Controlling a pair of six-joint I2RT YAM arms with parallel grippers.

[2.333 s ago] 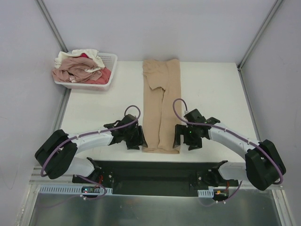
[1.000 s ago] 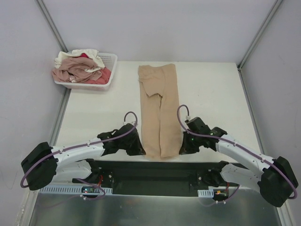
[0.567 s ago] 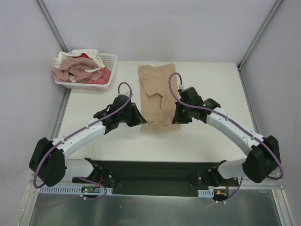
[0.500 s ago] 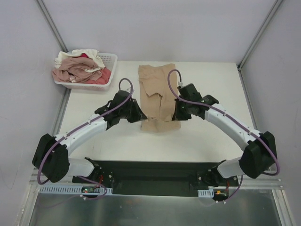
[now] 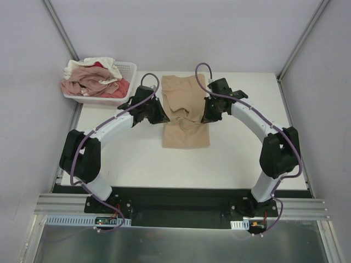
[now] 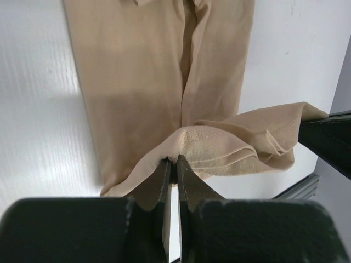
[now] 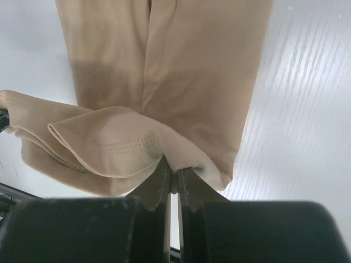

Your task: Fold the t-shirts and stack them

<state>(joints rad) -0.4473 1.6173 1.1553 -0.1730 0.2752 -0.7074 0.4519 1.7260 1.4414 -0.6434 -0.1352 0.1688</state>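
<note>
The left gripper [image 6: 172, 167] and right gripper [image 7: 171, 172] are each clamped shut on a hem corner of the tan t-shirt [image 5: 186, 134]. The hem is raised and carried over the shirt, which is laid mid-table [image 5: 247, 153]. This fold is judged half done. The pink, cream and red t-shirts [image 5: 90, 79] are heaped unfolded in the basket [image 5: 130, 68], and nothing is stacked.

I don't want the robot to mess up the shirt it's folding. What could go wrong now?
The left gripper and right gripper each pinch only a thin edge of the tan t-shirt, so a corner might slip free. The hem sags between them, so the fold may land wrinkled or crooked.
</note>
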